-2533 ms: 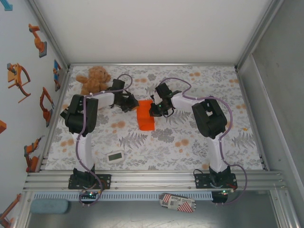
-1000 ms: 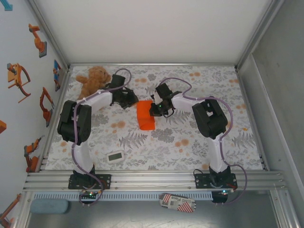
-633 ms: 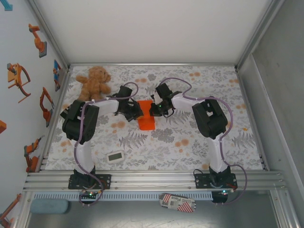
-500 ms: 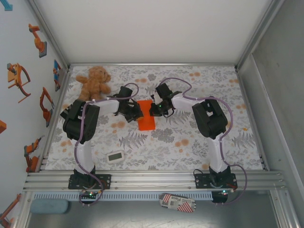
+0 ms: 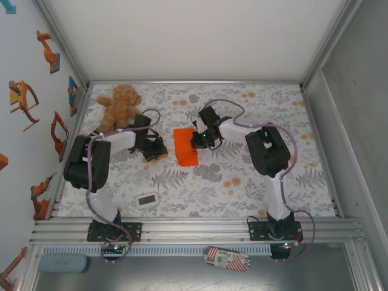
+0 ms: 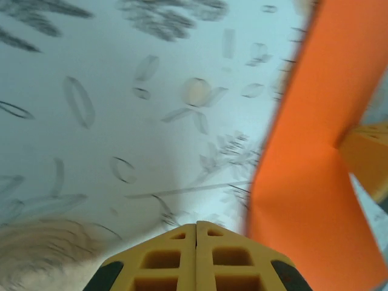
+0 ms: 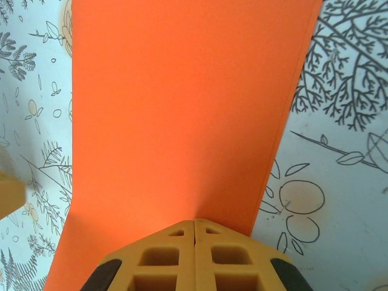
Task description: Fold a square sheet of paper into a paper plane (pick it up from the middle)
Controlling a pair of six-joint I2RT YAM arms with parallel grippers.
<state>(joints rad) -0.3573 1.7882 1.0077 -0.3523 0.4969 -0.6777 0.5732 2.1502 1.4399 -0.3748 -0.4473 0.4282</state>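
The sheet of paper (image 5: 185, 148), bright orange and folded into a narrow oblong, lies near the middle of the worktop (image 5: 242, 176), between the two arms. Its long sides run roughly from the far edge toward the near edge.

The right tool (image 5: 200, 140) meets the sheet at its right edge, toward the far end. In the right wrist view the right tool (image 7: 194, 222) has its fingers (image 7: 157, 260) pressed together, and the sheet (image 7: 182, 103) spreads flat ahead of them and passes beneath their tips. Whether any paper is pinched between them cannot be told.

The left tool (image 5: 156, 150) sits to the left of the sheet, apart from it, with a strip of bare worktop between. In the left wrist view the left tool (image 6: 196, 227) is likewise closed with nothing in it. The sheet (image 6: 303, 182) rises at the right, one flap lifted off the surface.

A brown teddy bear (image 5: 119, 104) sits at the far left corner, behind the left arm. A small white timer (image 5: 147, 199) lies near the front edge. The worktop carries a grey leaf and orange flower print. White walls enclose it, and an aluminium rail (image 5: 194, 229) holds both arm bases.
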